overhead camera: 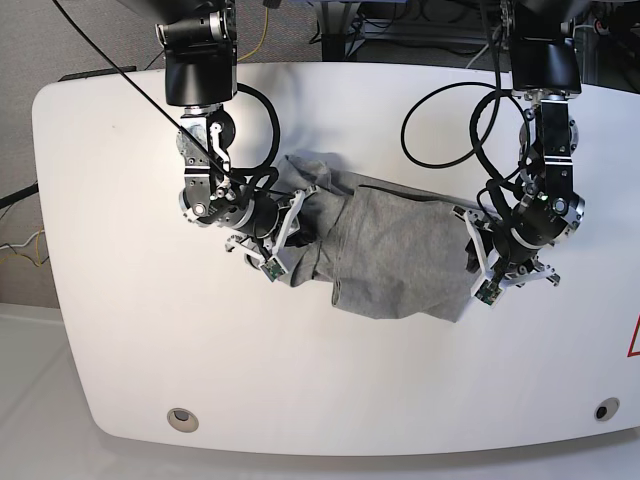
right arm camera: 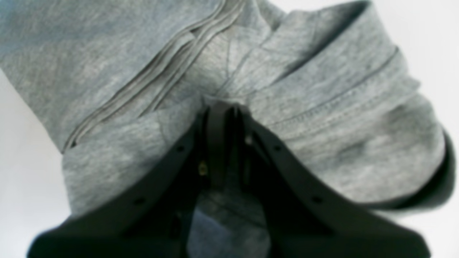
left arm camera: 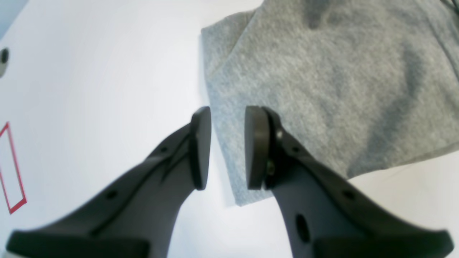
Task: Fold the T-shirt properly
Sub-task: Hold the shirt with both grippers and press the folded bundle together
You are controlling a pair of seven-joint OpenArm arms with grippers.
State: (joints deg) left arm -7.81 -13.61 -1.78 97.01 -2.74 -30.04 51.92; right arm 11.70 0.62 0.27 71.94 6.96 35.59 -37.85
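Right pincer bites the shirt; left pincer stands apart at its edge.

The T-shirt (overhead camera: 390, 255), grey and rumpled, lies mid-bench (overhead camera: 320, 400), partly folded over itself, one end bunched up at the right arm. Right pincer (right arm camera: 224, 107) is nipped tight on a gathered wad of cloth near a stitched hem; folds fan out from the pinch point, and fabric drapes over and under the jaws. Left pincer (left arm camera: 227, 147) hangs over the shirt's far edge with its jaws narrowly parted, nothing between them: one finger (left arm camera: 200, 147) over bare white bench, the other finger (left arm camera: 256, 147) over the grey cloth, the shirt's border running down through the gap. Whether the tips touch the surface I cannot tell. Red outline mark (left arm camera: 12, 172) on the bench, well off to the side in the left wrist view.
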